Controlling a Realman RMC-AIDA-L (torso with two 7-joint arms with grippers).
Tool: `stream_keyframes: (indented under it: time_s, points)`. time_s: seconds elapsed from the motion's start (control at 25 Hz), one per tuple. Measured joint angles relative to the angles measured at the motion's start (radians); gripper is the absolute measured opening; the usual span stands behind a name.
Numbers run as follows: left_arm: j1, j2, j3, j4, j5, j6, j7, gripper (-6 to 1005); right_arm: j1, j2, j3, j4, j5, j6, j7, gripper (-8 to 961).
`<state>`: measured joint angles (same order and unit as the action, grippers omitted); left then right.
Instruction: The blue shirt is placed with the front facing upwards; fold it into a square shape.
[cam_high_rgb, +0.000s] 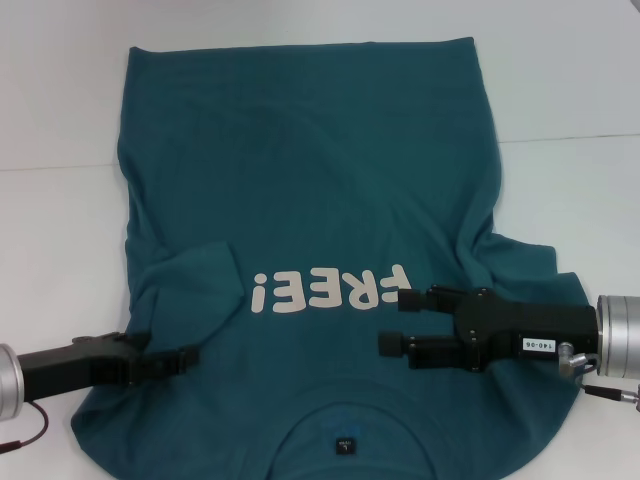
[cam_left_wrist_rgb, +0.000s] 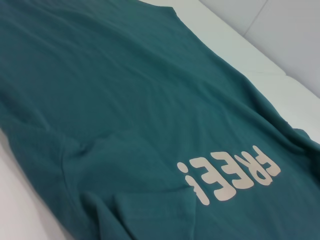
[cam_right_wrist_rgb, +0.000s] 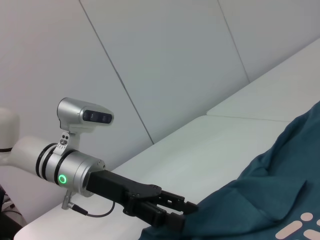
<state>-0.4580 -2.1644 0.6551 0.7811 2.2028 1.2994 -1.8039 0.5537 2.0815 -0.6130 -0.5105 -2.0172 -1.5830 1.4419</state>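
The blue shirt (cam_high_rgb: 310, 190) lay front-up on the white table (cam_high_rgb: 570, 80), sleeves tucked inward, pale "FREE!" lettering (cam_high_rgb: 330, 289) readable. Beside the lettering, the right gripper (cam_high_rgb: 390, 320) stood wide; the left gripper (cam_high_rgb: 190, 354) pinched the shirt's edge.

White table (cam_high_rgb: 60, 100) — a seam (cam_high_rgb: 570, 138), perhaps two joined tops; panelled wall (cam_right_wrist_rgb: 165, 60).

Head camera looks down over blue shirt (cam_high_rgb: 300, 180); left wrist skims it close; right wrist faces left gripper (cam_right_wrist_rgb: 187, 212).
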Motion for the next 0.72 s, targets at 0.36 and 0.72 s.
stream_keyframes:
  time_s: [0.36, 0.72]
  points:
    - [-0.002, 0.001, -0.001, 0.003, 0.039, -0.029, -0.008, 819, -0.001, 0.000, 0.000, 0.004, 0.000, 0.000, 0.000, 945]
    - [-0.004, 0.002, -0.001, 0.004, 0.043, -0.035, -0.011, 590, -0.002, 0.000, 0.003, 0.003, 0.000, -0.002, -0.003, 945]
